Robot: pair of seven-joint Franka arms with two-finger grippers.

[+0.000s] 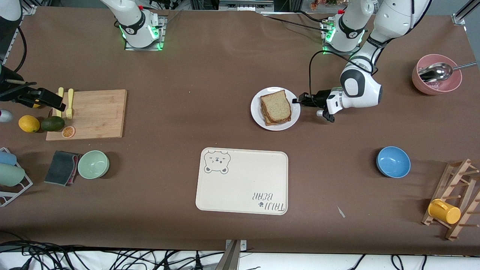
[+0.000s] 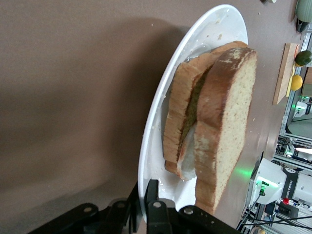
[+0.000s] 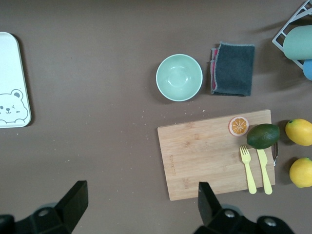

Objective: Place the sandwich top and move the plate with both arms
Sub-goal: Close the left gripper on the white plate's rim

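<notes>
The small white plate (image 1: 257, 113) sits in the middle of the table, nearer the left arm's base. It carries a stacked sandwich, and the sandwich top (image 1: 276, 106), a brown bread slice, lies on the stack. My left gripper (image 1: 299, 100) is low at the plate's edge toward the left arm's end. In the left wrist view the left gripper (image 2: 144, 188) is shut on the rim of the plate (image 2: 214, 29), one finger above it and one below, close to the sandwich top (image 2: 226, 122). My right gripper (image 3: 140, 204) hangs open with nothing in it, over the wooden cutting board (image 1: 93, 112) end of the table.
A cream bear tray (image 1: 242, 182) lies nearer the front camera than the plate. A blue bowl (image 1: 393, 161), a pink bowl with a spoon (image 1: 437, 75) and a wooden rack with a yellow cup (image 1: 444, 211) stand toward the left arm's end. A green bowl (image 1: 93, 164), cloth, lemons and avocado surround the board.
</notes>
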